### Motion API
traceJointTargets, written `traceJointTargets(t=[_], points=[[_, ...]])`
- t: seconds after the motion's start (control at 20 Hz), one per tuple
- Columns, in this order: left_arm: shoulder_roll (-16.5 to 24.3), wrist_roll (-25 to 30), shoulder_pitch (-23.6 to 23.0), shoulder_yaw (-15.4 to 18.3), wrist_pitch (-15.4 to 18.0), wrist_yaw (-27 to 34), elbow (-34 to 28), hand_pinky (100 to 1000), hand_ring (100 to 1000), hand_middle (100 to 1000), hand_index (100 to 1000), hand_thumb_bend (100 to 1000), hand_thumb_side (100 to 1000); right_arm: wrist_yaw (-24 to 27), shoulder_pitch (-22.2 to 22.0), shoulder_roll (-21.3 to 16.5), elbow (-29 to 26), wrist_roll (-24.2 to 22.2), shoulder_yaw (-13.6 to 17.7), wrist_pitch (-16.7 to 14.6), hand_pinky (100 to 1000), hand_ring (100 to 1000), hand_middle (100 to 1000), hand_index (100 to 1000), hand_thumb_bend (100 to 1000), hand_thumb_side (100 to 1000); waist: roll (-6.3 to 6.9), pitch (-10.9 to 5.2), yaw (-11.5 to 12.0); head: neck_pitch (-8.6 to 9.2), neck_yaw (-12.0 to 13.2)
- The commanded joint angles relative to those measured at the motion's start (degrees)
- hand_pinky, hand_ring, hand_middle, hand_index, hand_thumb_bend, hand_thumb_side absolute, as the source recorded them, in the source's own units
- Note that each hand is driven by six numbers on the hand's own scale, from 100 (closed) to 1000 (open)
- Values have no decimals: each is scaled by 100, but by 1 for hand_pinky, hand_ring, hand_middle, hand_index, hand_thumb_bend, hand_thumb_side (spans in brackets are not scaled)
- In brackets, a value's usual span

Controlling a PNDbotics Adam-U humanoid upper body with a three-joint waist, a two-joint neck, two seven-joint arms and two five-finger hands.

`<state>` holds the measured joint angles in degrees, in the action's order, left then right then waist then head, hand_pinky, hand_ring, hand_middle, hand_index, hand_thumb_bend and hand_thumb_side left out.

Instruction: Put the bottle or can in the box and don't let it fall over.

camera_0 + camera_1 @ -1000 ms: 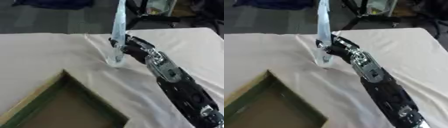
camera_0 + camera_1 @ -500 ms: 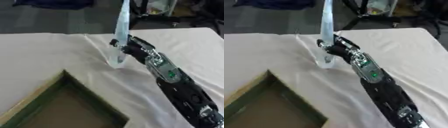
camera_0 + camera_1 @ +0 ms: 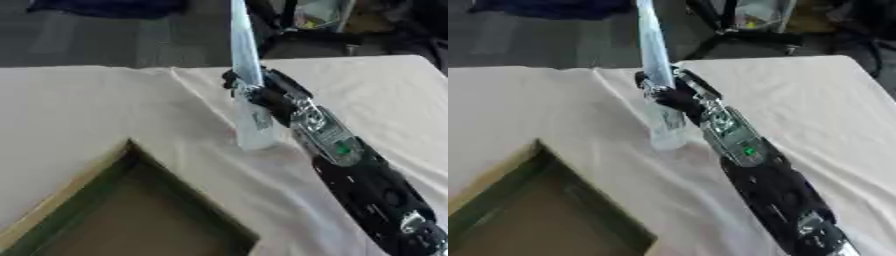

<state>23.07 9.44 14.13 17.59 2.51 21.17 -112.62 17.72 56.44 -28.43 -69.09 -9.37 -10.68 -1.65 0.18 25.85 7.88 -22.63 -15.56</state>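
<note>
The right hand (image 3: 262, 95) is wrapped round the tall clear bottle (image 3: 254, 125), whose base is at the cloth near the table's (image 3: 79, 110) middle. The step is grasp and lift; next, carrying it upright to the box (image 3: 131, 210) at the near left corner.

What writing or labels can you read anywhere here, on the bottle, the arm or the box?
None can be read.
Bottle: clear, with a small dark patch on its side, too blurred to read.
Right hand: no legible marking.
Box: plain, no text visible.
</note>
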Motion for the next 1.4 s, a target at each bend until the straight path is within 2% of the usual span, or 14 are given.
traceJointTargets(t=[0.05, 0.35, 0.65, 1.1, 1.4], points=[[79, 11, 18, 79, 8, -21, -53, 993, 1000, 983, 714, 100, 748, 291, 108, -79, -120, 2, 7, -152, 991, 778, 200, 633, 100, 470, 12, -128, 8, -24, -1], [86, 3, 11, 85, 7, -16, -56, 991, 1000, 982, 713, 100, 745, 586, 90, -75, -126, 72, 22, -159, 935, 732, 190, 633, 100, 470, 19, -150, -14, -40, 7], [101, -16, -18, 94, 5, 6, -55, 990, 1000, 982, 713, 100, 743, 1139, 124, -123, -567, 102, 100, -126, 1000, 716, 192, 612, 100, 470, 36, -223, -78, -115, 21], [143, -67, -104, 117, -24, 38, -59, 991, 1000, 980, 712, 100, 740, 2125, 121, -242, -2417, 583, 160, 118, 1000, 595, 175, 513, 100, 470, 45, -422, -258, -317, 77], [183, -152, -225, 180, -54, 14, -66, 991, 1000, 980, 712, 100, 739, 2431, -250, -8, -4187, 1150, 82, 478, 992, 540, 162, 469, 100, 470, -4, -564, -445, -447, 137]])
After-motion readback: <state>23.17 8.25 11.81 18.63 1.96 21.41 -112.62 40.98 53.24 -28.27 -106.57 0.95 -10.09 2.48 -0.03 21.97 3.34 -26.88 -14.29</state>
